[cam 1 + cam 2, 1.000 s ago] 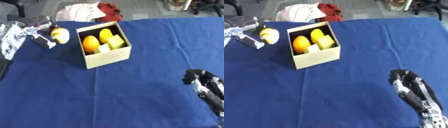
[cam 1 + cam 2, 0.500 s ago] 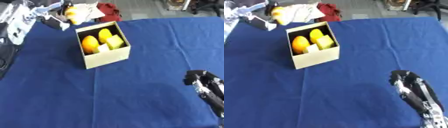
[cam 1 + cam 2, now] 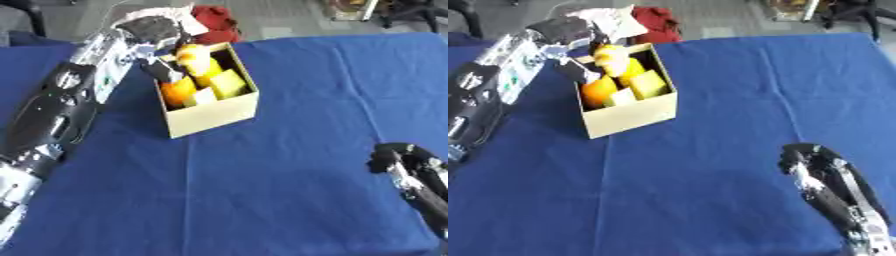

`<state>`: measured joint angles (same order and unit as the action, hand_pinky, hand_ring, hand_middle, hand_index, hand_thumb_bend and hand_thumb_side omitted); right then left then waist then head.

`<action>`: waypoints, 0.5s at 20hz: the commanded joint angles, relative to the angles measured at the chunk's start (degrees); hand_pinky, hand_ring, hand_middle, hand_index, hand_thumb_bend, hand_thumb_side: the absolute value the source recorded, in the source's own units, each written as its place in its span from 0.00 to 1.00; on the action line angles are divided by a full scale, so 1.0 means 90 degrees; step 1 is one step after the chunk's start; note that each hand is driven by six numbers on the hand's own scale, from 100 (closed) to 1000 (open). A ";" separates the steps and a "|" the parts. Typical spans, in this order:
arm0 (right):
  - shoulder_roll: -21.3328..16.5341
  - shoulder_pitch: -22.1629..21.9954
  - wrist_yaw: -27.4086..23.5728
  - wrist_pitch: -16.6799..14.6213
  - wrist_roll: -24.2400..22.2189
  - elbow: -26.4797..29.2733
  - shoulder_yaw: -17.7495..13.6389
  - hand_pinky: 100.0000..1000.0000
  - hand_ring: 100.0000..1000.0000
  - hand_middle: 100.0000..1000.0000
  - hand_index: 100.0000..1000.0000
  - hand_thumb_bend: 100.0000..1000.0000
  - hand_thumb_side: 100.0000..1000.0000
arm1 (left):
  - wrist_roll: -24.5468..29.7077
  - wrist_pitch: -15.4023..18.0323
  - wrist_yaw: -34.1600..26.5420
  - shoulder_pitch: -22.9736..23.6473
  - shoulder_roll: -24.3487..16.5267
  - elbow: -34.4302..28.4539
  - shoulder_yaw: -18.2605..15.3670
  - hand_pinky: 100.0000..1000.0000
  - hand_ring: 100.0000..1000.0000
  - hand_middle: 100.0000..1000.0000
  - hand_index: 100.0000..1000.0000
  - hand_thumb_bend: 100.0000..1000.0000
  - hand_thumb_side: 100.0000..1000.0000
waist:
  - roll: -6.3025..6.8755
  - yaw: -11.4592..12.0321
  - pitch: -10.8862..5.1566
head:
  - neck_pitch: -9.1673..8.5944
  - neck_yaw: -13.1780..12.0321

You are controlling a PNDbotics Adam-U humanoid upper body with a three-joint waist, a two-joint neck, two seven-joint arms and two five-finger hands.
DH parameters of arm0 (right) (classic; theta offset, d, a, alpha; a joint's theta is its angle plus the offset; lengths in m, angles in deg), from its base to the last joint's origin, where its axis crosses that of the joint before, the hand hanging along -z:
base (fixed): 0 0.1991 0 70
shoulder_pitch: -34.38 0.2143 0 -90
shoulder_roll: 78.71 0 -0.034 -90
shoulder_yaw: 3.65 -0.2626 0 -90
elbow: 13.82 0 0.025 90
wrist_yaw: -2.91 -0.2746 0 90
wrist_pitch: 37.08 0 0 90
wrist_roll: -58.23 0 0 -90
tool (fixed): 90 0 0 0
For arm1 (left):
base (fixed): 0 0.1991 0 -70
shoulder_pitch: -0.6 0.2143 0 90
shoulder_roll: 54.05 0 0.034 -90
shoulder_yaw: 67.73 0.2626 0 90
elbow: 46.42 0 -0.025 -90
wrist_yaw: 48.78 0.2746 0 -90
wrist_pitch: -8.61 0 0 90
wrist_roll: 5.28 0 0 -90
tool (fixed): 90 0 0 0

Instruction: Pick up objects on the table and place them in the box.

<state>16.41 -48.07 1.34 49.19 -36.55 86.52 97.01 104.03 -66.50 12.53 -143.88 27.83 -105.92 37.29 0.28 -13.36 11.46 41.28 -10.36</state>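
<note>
The left hand (image 3: 150, 31) has travelled from the worktop's left side, where it held a yellow rounded fruit a second ago, up and across to the box (image 3: 213, 110); it now sits over the box's far left corner with that yellow fruit (image 3: 193, 55) just at the opening, above the things already inside. Its fingers appear curled around the fruit, so the hold looks not yet released, though the fruit partly hides them. Inside the box lie an orange fruit (image 3: 178, 91), a pale yellow-green block (image 3: 227, 84) and a small cream-coloured piece (image 3: 200, 97), packed close together. This reads as the placing step nearly done: what remains, by my judgement, is to let go so the fruit settles among the others without catching the rim. The right hand (image 3: 808, 159) idles raised at the right, fingers curled and holding nothing, well apart from the box. The worktop (image 3: 306, 75) is covered in blue cloth, and no other loose object shows on it. Beyond its far edge a grey floor shows, with a red bundle (image 3: 215, 20) and a white crumpled cloth (image 3: 612, 20) lying behind the box.
</note>
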 commanded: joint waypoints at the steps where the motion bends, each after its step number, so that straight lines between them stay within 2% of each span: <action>1: -0.0062 0.0052 -0.0040 -0.0006 -0.0021 0.0098 -0.0011 0.60 0.59 0.54 0.66 0.00 0.44 | 0.0043 0.0077 0.0093 -0.0113 -0.0057 -0.0004 -0.0011 0.74 0.69 0.71 0.85 0.17 0.17 | -0.0034 -0.0007 -0.0143 | -0.0037 0.0009; 2: -0.0063 0.0051 -0.0038 -0.0006 -0.0022 0.0098 -0.0013 0.60 0.59 0.54 0.66 0.00 0.44 | 0.0076 0.0092 0.0081 -0.0109 -0.0073 -0.0031 -0.0019 0.76 0.72 0.74 0.88 0.22 0.17 | -0.0034 -0.0001 -0.0144 | -0.0041 0.0011; 4: -0.0066 0.0048 -0.0033 -0.0007 -0.0018 0.0098 -0.0020 0.60 0.59 0.54 0.66 0.00 0.44 | 0.0145 0.0146 0.0054 -0.0099 -0.0140 -0.0140 -0.0028 0.83 0.80 0.81 0.94 0.30 0.42 | -0.0033 0.0009 -0.0148 | -0.0049 0.0019; 5: -0.0067 0.0044 -0.0029 -0.0008 -0.0014 0.0096 -0.0026 0.60 0.59 0.54 0.66 0.00 0.44 | 0.0154 0.0178 0.0065 -0.0096 -0.0192 -0.0234 -0.0029 0.87 0.85 0.86 0.97 0.42 0.64 | -0.0031 0.0014 -0.0151 | -0.0051 0.0026; 6: -0.0067 0.0042 -0.0026 -0.0009 -0.0009 0.0096 -0.0032 0.60 0.59 0.54 0.66 0.00 0.43 | 0.0147 0.0220 0.0128 -0.0087 -0.0260 -0.0358 -0.0018 0.90 0.89 0.90 0.99 0.54 0.77 | -0.0026 0.0019 -0.0154 | -0.0055 0.0036; 8: -0.0068 0.0041 -0.0017 -0.0012 -0.0004 0.0097 -0.0038 0.60 0.59 0.54 0.66 0.00 0.43 | 0.0167 0.0322 0.0353 -0.0065 -0.0402 -0.0611 0.0011 0.94 0.94 0.95 1.00 0.68 0.89 | -0.0017 0.0038 -0.0158 | -0.0061 0.0054; 9: -0.0070 0.0041 -0.0013 -0.0013 -0.0004 0.0097 -0.0038 0.60 0.59 0.54 0.66 0.00 0.43 | 0.0185 0.0379 0.0466 -0.0044 -0.0471 -0.0736 0.0013 0.95 0.95 0.97 1.00 0.73 0.93 | -0.0013 0.0052 -0.0160 | -0.0060 0.0061; 10: -0.0074 0.0037 -0.0009 -0.0014 -0.0005 0.0095 -0.0039 0.60 0.59 0.54 0.66 0.00 0.44 | 0.0202 0.0435 0.0535 -0.0013 -0.0541 -0.0855 0.0000 0.95 0.96 0.97 1.00 0.73 0.94 | -0.0009 0.0066 -0.0164 | -0.0056 0.0072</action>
<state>16.41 -48.08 1.30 49.18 -36.54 86.52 96.99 105.74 -63.28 16.27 -143.09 25.34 -111.42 37.59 0.28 -12.73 11.46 41.26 -9.91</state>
